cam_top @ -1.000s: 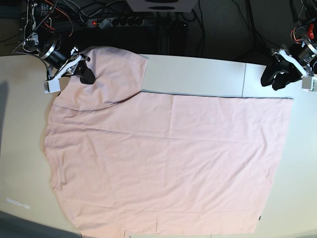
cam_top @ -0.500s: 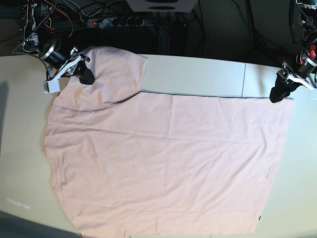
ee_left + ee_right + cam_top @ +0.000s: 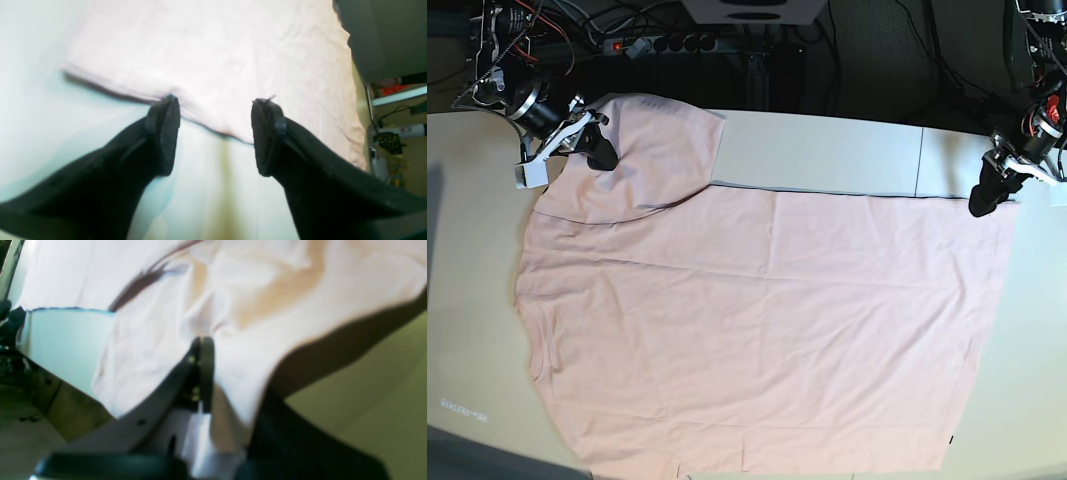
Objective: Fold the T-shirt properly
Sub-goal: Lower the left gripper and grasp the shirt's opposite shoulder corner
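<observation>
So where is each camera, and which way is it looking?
Base: high above, looking straight down at the big pale pink cotton T-shirt spread on the table; both arms show.
Left wrist: on the left arm, looking down past the open left gripper at the shirt's edge.
Right wrist: on the right arm, close behind the right gripper pinching cloth.
All three show the shirt.

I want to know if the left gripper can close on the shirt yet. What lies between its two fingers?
In the left wrist view, the T-shirt edge and bare table lie between the open left gripper fingers.
</observation>
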Controlling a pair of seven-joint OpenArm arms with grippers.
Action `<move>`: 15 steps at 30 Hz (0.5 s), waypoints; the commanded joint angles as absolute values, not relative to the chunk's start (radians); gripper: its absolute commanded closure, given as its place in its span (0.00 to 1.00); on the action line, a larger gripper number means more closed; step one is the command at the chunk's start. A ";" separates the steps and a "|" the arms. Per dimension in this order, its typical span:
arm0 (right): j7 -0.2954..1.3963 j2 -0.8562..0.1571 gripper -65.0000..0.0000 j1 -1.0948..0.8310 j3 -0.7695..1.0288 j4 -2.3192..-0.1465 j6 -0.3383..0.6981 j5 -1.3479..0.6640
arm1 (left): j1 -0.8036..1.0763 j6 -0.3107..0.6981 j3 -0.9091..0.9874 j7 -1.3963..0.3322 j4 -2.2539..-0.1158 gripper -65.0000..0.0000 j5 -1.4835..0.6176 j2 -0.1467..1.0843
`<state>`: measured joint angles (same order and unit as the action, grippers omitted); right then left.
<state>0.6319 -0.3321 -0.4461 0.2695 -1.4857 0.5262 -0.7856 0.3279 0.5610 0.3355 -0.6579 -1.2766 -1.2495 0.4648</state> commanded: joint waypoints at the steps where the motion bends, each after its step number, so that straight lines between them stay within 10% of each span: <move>1: 0.715 -0.341 1.00 -0.460 0.270 -1.475 0.557 -0.688 | 0.324 0.534 0.327 -0.676 -1.276 0.42 -1.237 0.476; 11: 0.715 -0.341 1.00 -0.460 0.270 -1.475 0.557 -0.699 | 0.241 0.535 0.261 -0.658 -1.168 0.43 -1.222 0.474; 15: 0.714 -0.341 1.00 -0.460 0.270 -1.475 0.557 -0.699 | 0.208 0.535 0.261 -0.653 -1.146 0.63 -1.193 0.474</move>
<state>0.6323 -0.3321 -0.4458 0.2695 -1.4857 0.5262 -0.7918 0.2008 0.5648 0.2630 -0.6270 -1.1610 -1.2110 0.4709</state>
